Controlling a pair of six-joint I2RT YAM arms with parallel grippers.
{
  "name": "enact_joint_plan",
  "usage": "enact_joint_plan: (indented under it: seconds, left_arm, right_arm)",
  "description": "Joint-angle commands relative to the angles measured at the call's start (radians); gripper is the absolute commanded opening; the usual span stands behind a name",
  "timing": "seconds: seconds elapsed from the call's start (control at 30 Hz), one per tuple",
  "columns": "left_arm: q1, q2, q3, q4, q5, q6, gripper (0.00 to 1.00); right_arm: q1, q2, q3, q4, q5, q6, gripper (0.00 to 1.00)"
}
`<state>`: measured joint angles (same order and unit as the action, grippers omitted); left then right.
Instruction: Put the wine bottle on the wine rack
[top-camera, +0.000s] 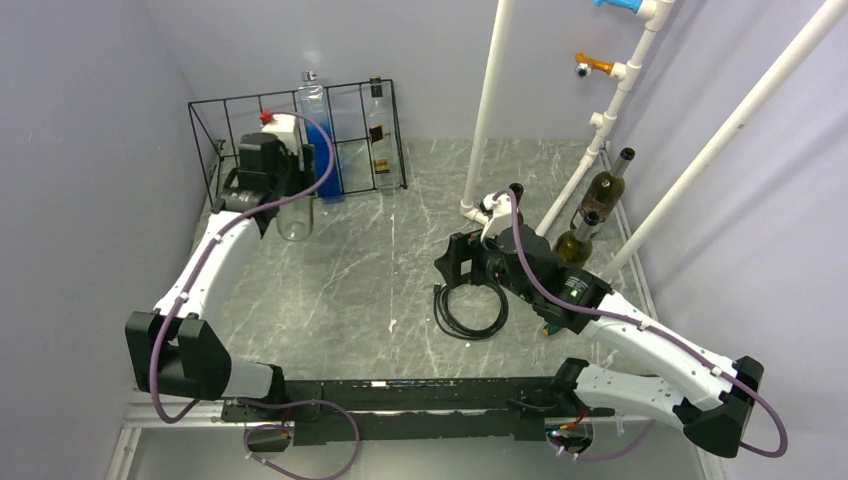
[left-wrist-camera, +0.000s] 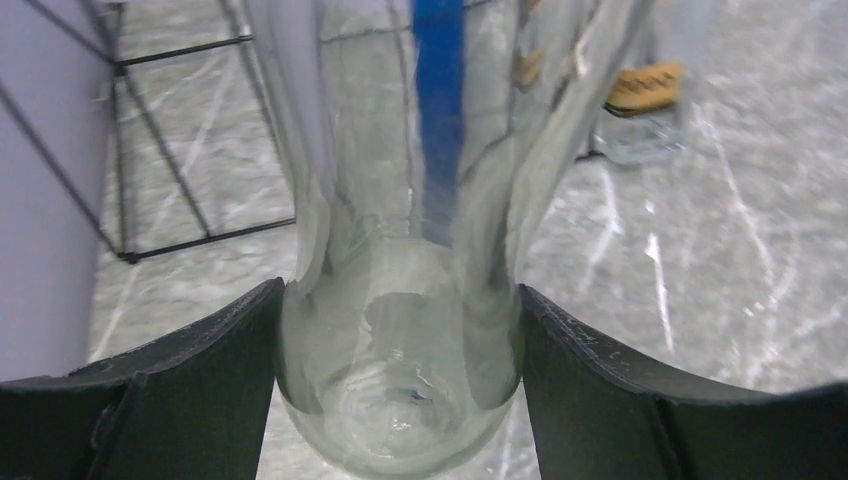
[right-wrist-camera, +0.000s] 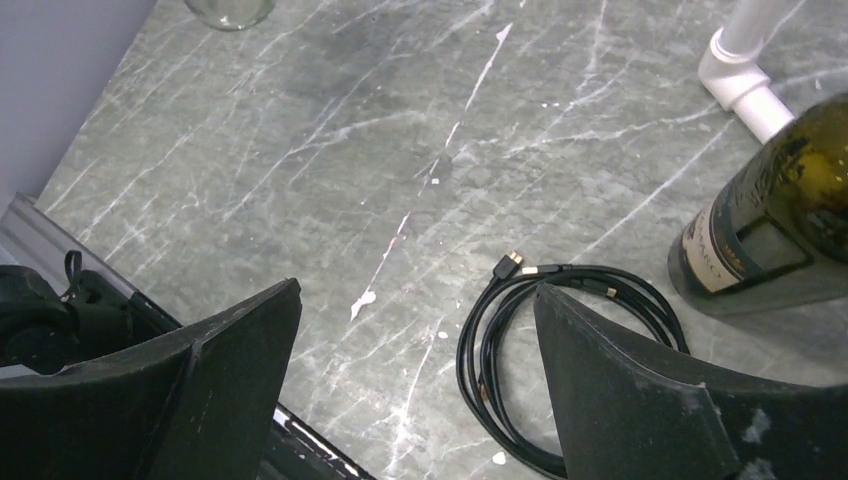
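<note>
My left gripper (top-camera: 272, 185) is shut on a clear glass wine bottle (top-camera: 295, 222), just in front of the black wire wine rack (top-camera: 230, 100) at the far left. In the left wrist view the fingers (left-wrist-camera: 200, 370) press both sides of the bottle (left-wrist-camera: 400, 330) near its round base, and its body points at the rack's wires (left-wrist-camera: 200, 240). My right gripper (top-camera: 470, 265) hangs open and empty over the table at centre right. A dark green wine bottle (top-camera: 597, 200) leans among the white pipes to its right and also shows in the right wrist view (right-wrist-camera: 770, 220).
The rack holds a clear bottle with a blue lower part and a clear one with a gold label (top-camera: 378, 130). A coiled black cable (top-camera: 470, 315) lies under my right gripper. A white pipe frame (top-camera: 490, 110) stands at the back right. Walls close in on both sides.
</note>
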<state>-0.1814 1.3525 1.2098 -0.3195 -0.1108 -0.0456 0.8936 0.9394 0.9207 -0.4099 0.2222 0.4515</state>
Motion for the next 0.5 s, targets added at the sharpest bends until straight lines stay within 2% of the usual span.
enact_joint_plan:
  seconds: [0.0, 0.47]
  left_arm:
    - [0.101, 0.002, 0.151, 0.145, -0.026, 0.012, 0.0]
    - [0.276, 0.356, 0.466, 0.146, -0.017, 0.105, 0.0]
  right_arm:
    - [0.003, -0.005, -0.007, 0.113, -0.032, -0.071, 0.9]
    - [-0.007, -0.025, -0.059, 0.121, -0.015, -0.102, 0.93]
